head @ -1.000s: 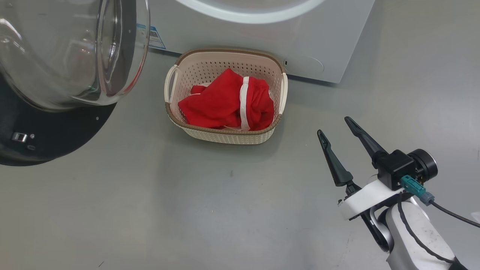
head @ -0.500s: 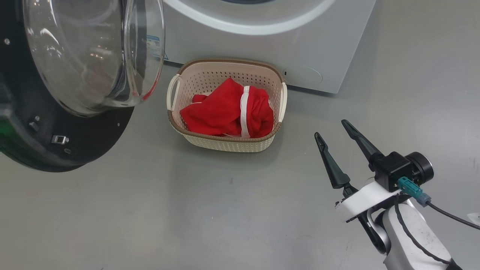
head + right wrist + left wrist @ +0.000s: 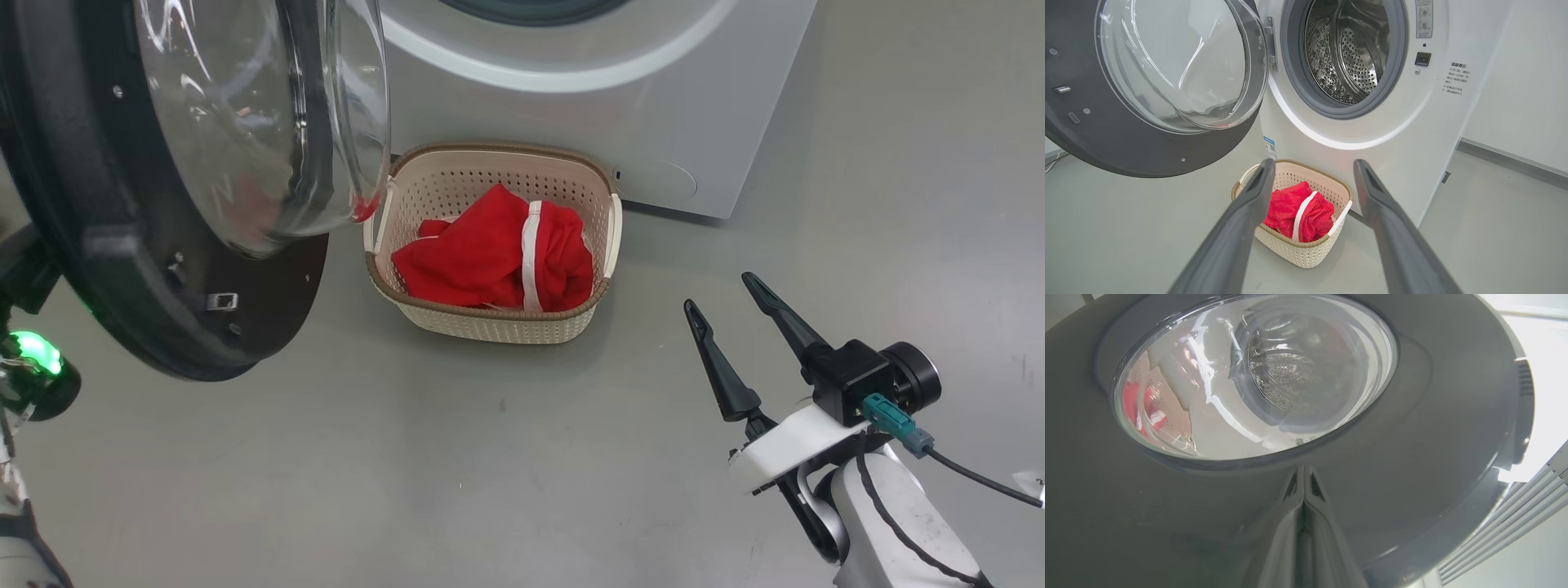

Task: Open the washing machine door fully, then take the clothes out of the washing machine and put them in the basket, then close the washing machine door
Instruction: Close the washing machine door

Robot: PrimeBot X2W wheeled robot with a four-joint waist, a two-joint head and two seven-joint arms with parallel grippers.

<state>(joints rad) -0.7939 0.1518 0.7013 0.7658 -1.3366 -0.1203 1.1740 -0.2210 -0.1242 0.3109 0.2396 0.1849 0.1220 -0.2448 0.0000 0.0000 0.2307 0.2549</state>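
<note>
The washing machine door hangs part way open. It sticks out from the left side of the big white washing machine. Its black rim and its round glass bowl face sideways, to the right. In the right wrist view, the shiny drum with its little holes shows inside the grey rubber ring. A small blue label sits low on the front of the machine. The cream basket stands on the floor, just in front of the machine and next to the door's bottom edge. The red clothes lie bunched up inside the basket, with a white stripe running across the top. The left gripper has its two fingers pressed tight together, with nothing between them. The tips sit right at the outside face of the door, just under the glass. I cannot tell if they push on it. A green light glows low down beside the door in the head view. The right gripper has its fingers spread wide apart and it holds nothing. It hangs over the bare floor, off to the right of the basket, and its fingers point toward the machine.
</note>
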